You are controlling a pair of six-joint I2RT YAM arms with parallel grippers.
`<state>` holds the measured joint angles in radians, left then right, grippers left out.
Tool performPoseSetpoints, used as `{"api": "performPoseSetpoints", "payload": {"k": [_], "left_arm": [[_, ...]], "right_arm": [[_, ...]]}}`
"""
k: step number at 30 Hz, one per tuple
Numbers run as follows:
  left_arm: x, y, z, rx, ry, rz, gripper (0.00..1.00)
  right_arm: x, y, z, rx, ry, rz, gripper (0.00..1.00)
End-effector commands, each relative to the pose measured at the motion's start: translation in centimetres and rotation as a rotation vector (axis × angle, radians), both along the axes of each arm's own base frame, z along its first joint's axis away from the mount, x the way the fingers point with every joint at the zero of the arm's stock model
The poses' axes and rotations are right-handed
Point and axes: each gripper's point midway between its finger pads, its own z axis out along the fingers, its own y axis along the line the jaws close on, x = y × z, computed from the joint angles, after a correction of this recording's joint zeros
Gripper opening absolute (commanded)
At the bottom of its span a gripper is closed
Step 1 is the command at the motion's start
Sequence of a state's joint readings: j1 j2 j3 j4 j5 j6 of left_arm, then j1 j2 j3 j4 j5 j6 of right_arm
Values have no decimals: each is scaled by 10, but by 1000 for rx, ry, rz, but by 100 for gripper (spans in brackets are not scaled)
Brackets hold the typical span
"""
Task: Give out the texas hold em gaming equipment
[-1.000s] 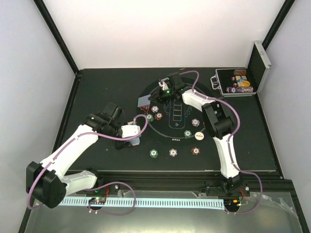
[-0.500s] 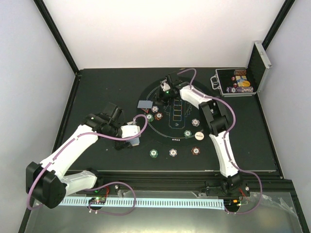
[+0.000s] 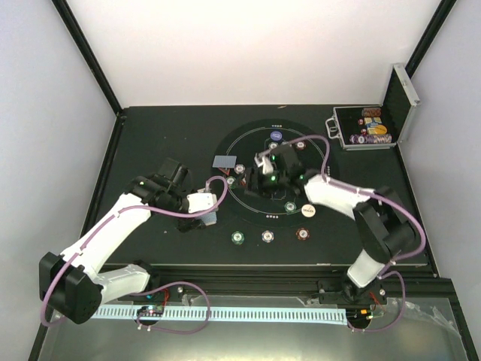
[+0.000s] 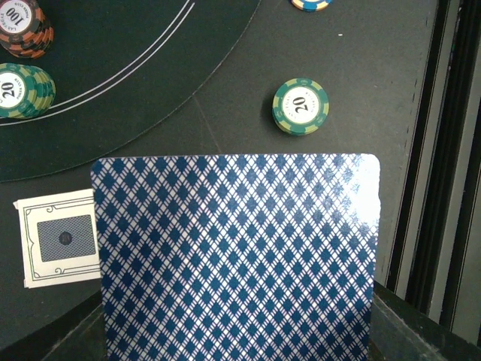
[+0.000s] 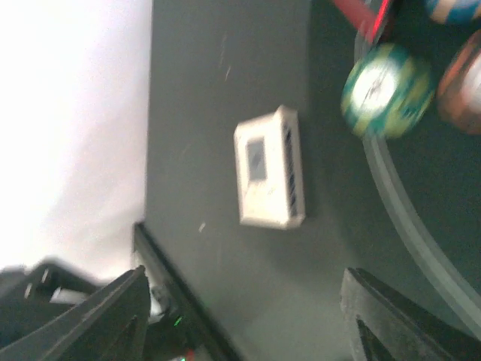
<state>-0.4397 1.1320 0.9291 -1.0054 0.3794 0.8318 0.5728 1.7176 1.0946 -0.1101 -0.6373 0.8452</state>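
Reading print first: "20" in dark digits on the white centre of a lone green chip (image 4: 301,106), flat on the bare black table (image 3: 158,143) outside the white arc of the round layout (image 3: 248,135). Same "20" on a green stack (image 4: 21,90) at the left edge of the left wrist view. "100" on the brown-orange stack (image 4: 22,30) above it, both inside the arc. Finer rim lettering too small to read. Dark print on the white disc (image 3: 308,210) unreadable from overhead.

Left gripper (image 3: 209,207): clenched on a playing card (image 4: 237,256), blue diamond-lattice back toward the wrist camera, held just left of the round layout. Small white pack of cards (image 4: 58,239) with a dark centre panel, flat on the table, one edge hidden behind the held card in that view.

Right gripper (image 5: 244,297): released, fingers (image 5: 105,316) spread wide with nothing between, over the layout's left half. Right wrist view blurred.

Blue disc (image 3: 276,136) near the layout's far rim. Row of three chips (image 3: 267,236), green, pale and brown, just outside the near rim. Silver-edged case (image 3: 364,128) open at the far right corner, coloured chips inside.

Room: white walls, black frame posts, black rail along the near table edge.
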Motion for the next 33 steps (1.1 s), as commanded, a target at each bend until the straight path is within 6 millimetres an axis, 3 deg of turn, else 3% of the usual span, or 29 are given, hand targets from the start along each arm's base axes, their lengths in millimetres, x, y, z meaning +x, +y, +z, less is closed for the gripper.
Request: {"api": "performPoseSetpoints", "payload": {"k": [1,4,9,19,33], "left_arm": [[4,-8,20,-57,-19,-3,2],[5,-10,22,-65,-14,-6,2],[6,-13,23,-70,-2,-10,2],[6,-13,23,-67,-2,-15,2],[6,-12,23,-66,-8,-17,2]], "right_arm": [[-55,23,31,219,-14,70,76],[-86,32,37,275,-6,110,79],[-114,50,42,320,3,173,79],[-124,75,45,354,31,232,79],[-127,108,23,330,96,276,68]]}}
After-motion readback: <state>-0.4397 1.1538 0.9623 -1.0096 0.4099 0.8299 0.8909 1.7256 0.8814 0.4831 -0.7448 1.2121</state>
